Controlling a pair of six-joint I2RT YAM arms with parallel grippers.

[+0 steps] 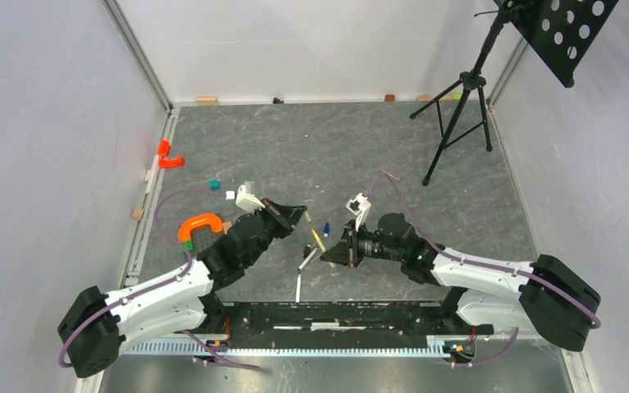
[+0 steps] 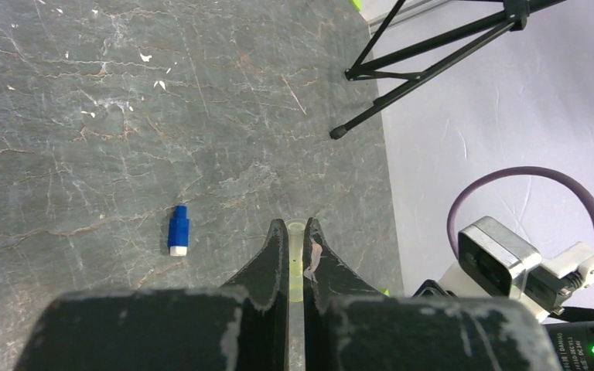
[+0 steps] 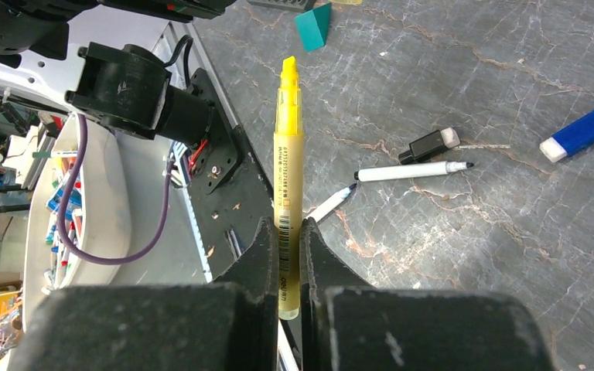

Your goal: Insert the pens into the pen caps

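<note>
My right gripper (image 3: pixel 286 224) is shut on the lower end of a yellow pen (image 3: pixel 288 154), whose uncapped tip points away from the fingers. In the top view this pen (image 1: pixel 318 239) slants up out of the right gripper (image 1: pixel 329 255). My left gripper (image 2: pixel 296 226) is shut on a small pale yellow see-through pen cap (image 2: pixel 296 259), open end forward. A blue pen cap (image 2: pixel 178 230) lies on the table to its right. A black pen cap (image 3: pixel 429 145) and two white pens (image 3: pixel 410 171) (image 3: pixel 331 204) lie beneath the right gripper. The left gripper (image 1: pixel 296 215) hangs apart from the yellow pen.
A black tripod stand (image 1: pixel 459 115) occupies the back right. An orange U-shaped piece (image 1: pixel 199 225), a teal block (image 1: pixel 214 185) and red pieces (image 1: pixel 168 155) lie at the left. The black base rail (image 1: pixel 336 315) runs along the near edge. White walls enclose the table.
</note>
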